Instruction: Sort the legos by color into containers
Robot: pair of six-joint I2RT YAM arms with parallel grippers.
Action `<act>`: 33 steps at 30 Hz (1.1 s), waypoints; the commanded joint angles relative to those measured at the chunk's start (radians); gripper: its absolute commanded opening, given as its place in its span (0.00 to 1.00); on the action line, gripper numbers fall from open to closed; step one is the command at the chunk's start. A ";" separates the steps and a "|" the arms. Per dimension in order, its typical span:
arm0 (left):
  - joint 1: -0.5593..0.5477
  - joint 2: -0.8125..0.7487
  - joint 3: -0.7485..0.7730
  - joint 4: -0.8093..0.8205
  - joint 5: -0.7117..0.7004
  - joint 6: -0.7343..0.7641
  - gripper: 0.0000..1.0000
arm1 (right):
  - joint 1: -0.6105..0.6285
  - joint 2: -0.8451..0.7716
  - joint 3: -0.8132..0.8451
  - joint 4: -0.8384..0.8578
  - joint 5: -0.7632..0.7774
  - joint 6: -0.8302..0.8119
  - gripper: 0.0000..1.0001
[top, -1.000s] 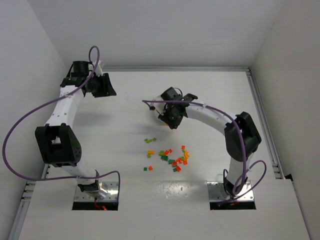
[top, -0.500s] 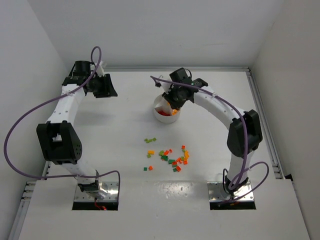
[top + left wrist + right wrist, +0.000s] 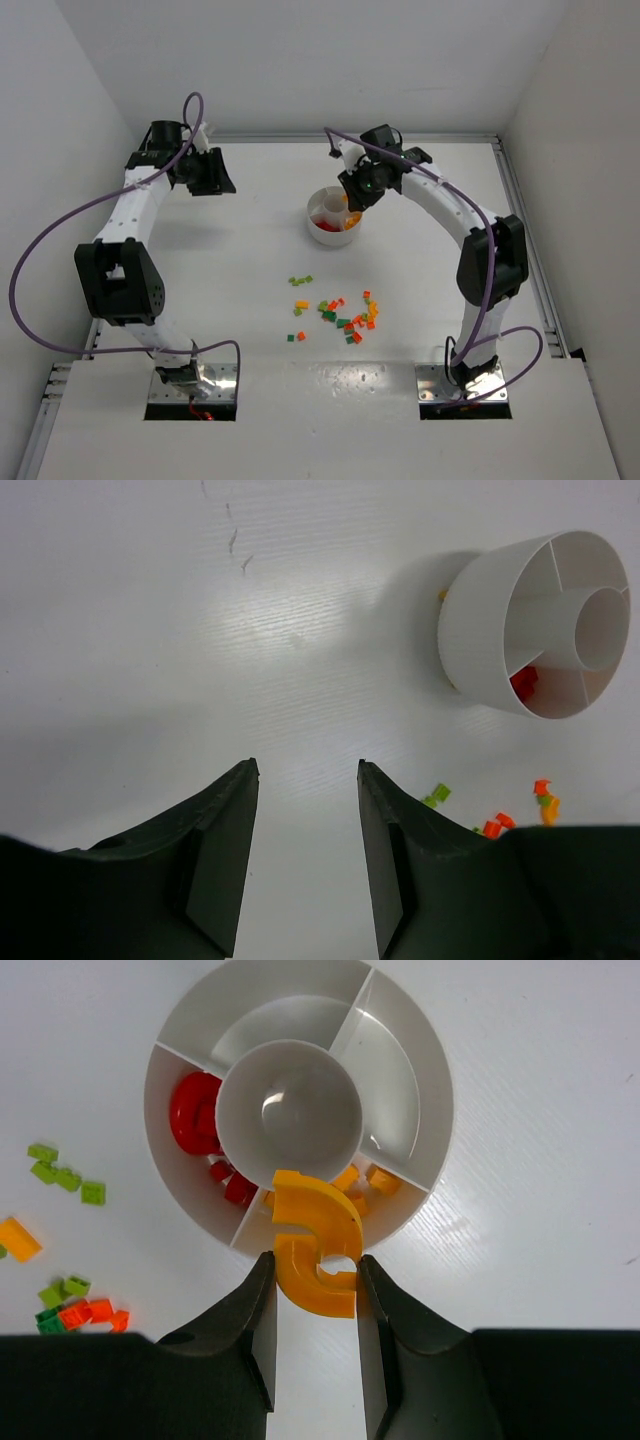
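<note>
Right hand (image 3: 315, 1263) grips an orange curved brick (image 3: 310, 1228) over the white dish (image 3: 392, 1080)

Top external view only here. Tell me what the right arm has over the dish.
Observer: The right fingers clamp a yellow-orange curved brick over the edge of the dish.
Operator: Report what lies below it.
Observer: Similar orange bricks sit in that wedge, and red bricks in the one beside it.
Operator: Now the left arm.
Observer: The left fingers stand apart with nothing between them.
</note>
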 commanded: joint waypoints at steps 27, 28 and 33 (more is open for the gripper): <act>-0.024 0.037 0.058 0.006 0.033 0.009 0.50 | 0.004 -0.009 -0.068 0.048 0.072 -0.140 0.00; -0.024 0.037 0.058 0.006 0.033 0.009 0.50 | 0.004 -0.009 -0.054 0.039 0.085 -0.140 0.00; -0.024 0.046 0.058 0.006 0.033 0.009 0.50 | 0.014 0.016 0.006 0.019 0.096 -0.149 0.01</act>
